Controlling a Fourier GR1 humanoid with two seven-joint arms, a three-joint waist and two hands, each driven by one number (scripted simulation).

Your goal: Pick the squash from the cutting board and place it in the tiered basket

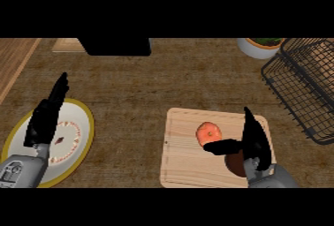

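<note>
Here, every place is given relative to the cutting board
Counter: a brown, mottled counter top [137,88] fills the view; a strip of lighter wood [14,62] runs along its edge far to the board's left
Cutting board: a pale wooden cutting board [189,165] with a groove near its rim lies flat, in the lower middle of the view
Squash: the orange squash [207,132] lies on the board's upper middle part, not lifted
Right hand: the right hand [253,140] stands over the board's right side, fingers straight and pointing away from the robot, thumb stretched leftward and ending just below the squash; it is spread and holds nothing; whether the thumb touches the squash cannot be told
Dark patch: a dark brown round shape [235,165] shows on the board under the right hand, mostly hidden
Tiered basket: the black wire tiered basket [306,88] stands beyond the board's upper right corner, cut off by the view's right edge
Plate: a white plate [81,128] with a yellow rim lies well to the board's left
Left hand: the left hand [44,117] rests over the plate, fingers straight and up, holding nothing
Pot: a white pot [257,48] with green in it stands beyond the board, just left of the basket
Black object: a black block [117,46] sits far beyond the board, at the counter's back edge
</note>
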